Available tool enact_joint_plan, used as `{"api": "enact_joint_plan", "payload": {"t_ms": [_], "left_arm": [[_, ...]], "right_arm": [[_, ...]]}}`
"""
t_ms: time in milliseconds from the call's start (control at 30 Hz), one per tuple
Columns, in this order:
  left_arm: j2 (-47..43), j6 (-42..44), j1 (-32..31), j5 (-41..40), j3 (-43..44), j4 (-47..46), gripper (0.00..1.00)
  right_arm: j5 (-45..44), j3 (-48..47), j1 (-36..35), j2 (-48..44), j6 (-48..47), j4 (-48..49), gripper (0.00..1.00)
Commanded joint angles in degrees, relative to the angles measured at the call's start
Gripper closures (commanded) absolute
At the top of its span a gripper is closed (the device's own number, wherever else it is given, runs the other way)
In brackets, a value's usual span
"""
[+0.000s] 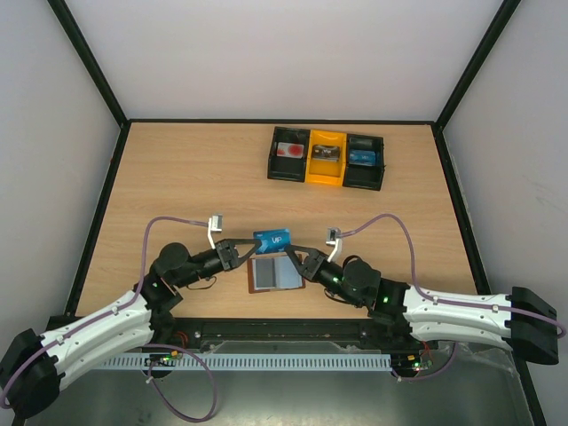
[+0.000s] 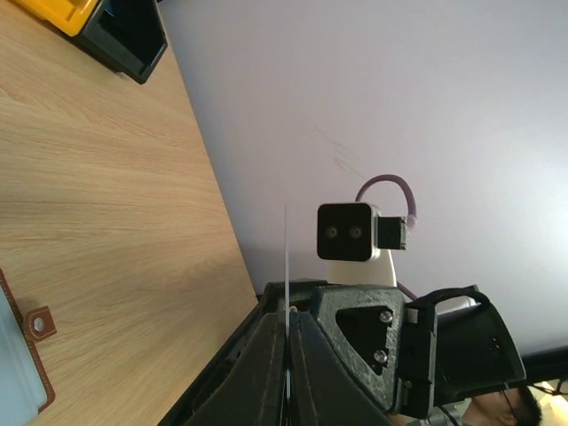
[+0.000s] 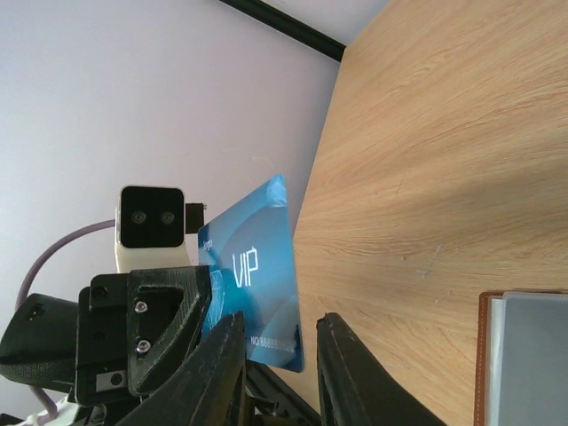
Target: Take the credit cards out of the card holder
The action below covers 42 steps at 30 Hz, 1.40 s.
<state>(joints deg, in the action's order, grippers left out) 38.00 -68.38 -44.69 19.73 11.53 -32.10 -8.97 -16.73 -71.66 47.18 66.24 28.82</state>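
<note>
The brown card holder [image 1: 272,274] lies open on the table between the arms, pale grey sleeves up. It also shows in the right wrist view [image 3: 524,355] and, with its snap tab, in the left wrist view [image 2: 27,342]. My left gripper [image 1: 243,249] is shut on a blue "VIP" credit card [image 1: 272,238] and holds it in the air just beyond the holder. The card shows edge-on between the left fingers [image 2: 287,257]. My right gripper [image 1: 302,260] is open beside the card [image 3: 257,266], its fingers [image 3: 222,364] apart and not pinching it.
A black-and-yellow three-compartment tray [image 1: 326,174] stands at the back of the table with a card in each compartment; its corner shows in the left wrist view [image 2: 124,35]. Black frame rails edge the wooden table.
</note>
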Motion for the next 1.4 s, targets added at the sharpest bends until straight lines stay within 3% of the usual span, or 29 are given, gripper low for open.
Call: {"api": "enact_joint_plan", "payload": {"t_ms": [0, 200, 300, 433, 500, 567, 667, 767, 1000, 1167, 1367], "left_arm": [[0.04, -1.46, 0.21, 1.78, -1.48, -5.35, 0.97], [0.05, -2.09, 0.21, 2.15, -1.99, -6.09, 0.97], [0.27, -3.19, 0.28, 2.01, -2.22, -6.08, 0.97], [0.83, -3.75, 0.3, 2.38, -2.11, -6.55, 0.97], [0.72, -3.78, 0.38, 1.73, -1.85, -5.36, 0.87], [0.47, -3.7, 0.43, 0.63, -1.41, -1.85, 0.69], [-0.15, -3.43, 0.56, -0.24, -1.28, 0.45, 0.34], [-1.0, -2.14, 0.65, -2.25, -0.06, 6.48, 0.19], [0.27, 3.2, 0.82, -7.32, 3.75, 21.77, 0.01], [4.39, 8.11, 0.98, -8.13, 8.01, 32.34, 0.0], [7.25, 10.93, 0.94, -5.8, 8.11, 32.33, 0.0]], "right_arm": [[-2.27, 0.89, -0.41, -0.32, 1.05, 2.99, 0.76], [-1.59, 0.67, -0.42, 0.5, 1.17, 4.31, 0.83], [-1.33, 0.79, -0.46, 0.71, 0.82, 5.82, 0.97], [-0.83, 0.46, -0.41, 0.97, -0.03, 6.44, 0.98], [-0.78, 0.07, -0.41, 1.07, -0.84, 6.06, 0.98], [-1.52, -0.76, -0.41, 1.16, -2.58, 4.46, 0.98], [-4.33, -1.99, -0.14, 1.21, -5.98, 1.16, 0.98], [-6.3, -2.73, 1.9, 0.68, -8.39, -1.94, 0.98], [-3.24, -3.59, 14.51, -1.54, -13.33, -7.9, 0.98], [-0.77, -7.93, 26.36, -0.75, -19.58, -14.44, 0.98], [5.17, -13.4, 40.9, 3.39, -25.33, -16.27, 0.98]]}}
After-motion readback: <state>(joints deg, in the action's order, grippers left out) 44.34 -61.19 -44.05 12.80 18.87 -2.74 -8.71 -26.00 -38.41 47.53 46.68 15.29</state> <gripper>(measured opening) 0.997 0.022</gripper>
